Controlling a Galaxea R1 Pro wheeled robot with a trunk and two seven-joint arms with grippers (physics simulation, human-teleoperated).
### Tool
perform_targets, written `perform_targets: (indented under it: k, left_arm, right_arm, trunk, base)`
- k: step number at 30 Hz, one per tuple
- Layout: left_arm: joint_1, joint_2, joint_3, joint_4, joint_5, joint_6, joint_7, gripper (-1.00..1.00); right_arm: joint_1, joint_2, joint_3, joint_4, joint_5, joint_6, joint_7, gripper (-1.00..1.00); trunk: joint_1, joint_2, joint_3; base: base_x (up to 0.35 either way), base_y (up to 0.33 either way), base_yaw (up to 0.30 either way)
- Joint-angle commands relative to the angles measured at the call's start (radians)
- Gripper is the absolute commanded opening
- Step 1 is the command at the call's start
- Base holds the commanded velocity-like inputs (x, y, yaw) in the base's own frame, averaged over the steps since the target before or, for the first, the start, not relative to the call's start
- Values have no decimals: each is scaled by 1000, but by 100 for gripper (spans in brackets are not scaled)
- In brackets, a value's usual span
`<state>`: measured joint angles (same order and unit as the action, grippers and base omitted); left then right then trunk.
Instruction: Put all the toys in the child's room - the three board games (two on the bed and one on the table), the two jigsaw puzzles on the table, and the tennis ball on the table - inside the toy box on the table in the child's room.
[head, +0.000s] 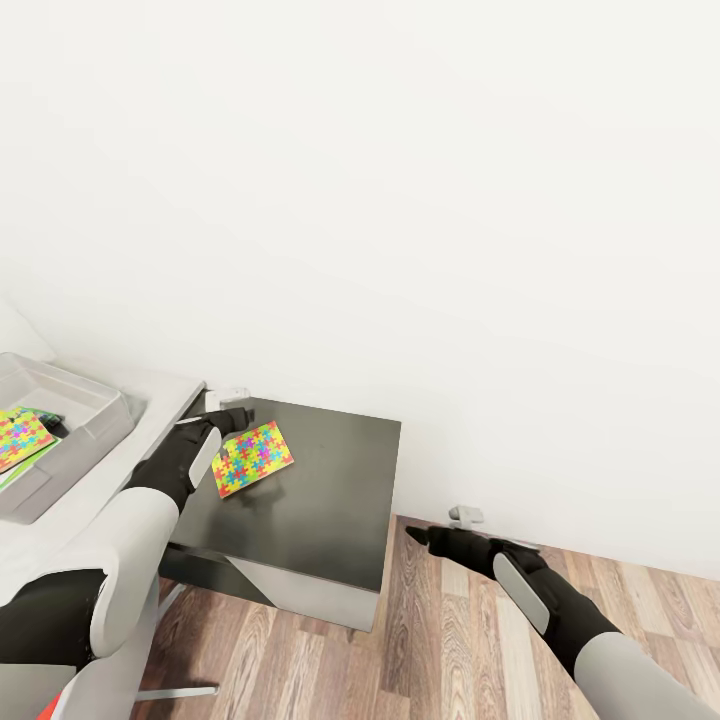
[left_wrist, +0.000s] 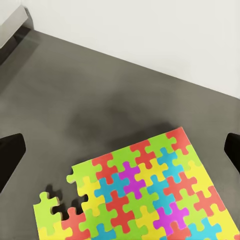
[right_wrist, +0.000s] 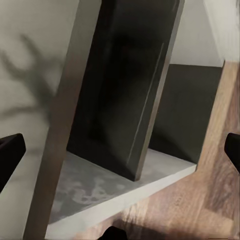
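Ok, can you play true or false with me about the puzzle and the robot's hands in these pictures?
1. A jigsaw puzzle lies flat on the dark cabinet top. True.
2. The left gripper has the puzzle pinched between its fingers. False: its fingers are spread wide over the puzzle, not closed on it.
3. Another jigsaw puzzle is already inside the toy box. True.
4. The right gripper is holding a tennis ball. False: it holds nothing and hangs above the wood floor.
5. The toy box sits on the floor. False: it sits on the pale table.
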<state>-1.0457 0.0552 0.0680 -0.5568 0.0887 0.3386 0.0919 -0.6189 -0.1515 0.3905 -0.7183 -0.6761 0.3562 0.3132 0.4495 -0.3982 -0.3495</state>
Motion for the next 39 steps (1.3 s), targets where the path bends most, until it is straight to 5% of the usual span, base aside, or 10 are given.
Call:
perform_targets:
  k: [1, 17, 39]
  left_arm:
    - [0, 0, 0, -2, 9, 5, 5, 100]
    - [0, 0, -1, -2, 9, 5, 5, 100]
    - [0, 0, -1, -2, 9, 5, 7, 100]
  right_arm:
    - [-1, -1, 3, -1, -7, 4, -6, 100]
    - [-1, 0, 4, 0, -7, 13, -113, 100]
    - [-1, 0, 4, 0, -7, 9, -124, 100]
  trunk:
    - [1, -2, -2]
    - [1, -2, -2]
    - [1, -2, -2]
  base:
    - [0, 0, 0]
    - [0, 0, 0]
    - [0, 0, 0]
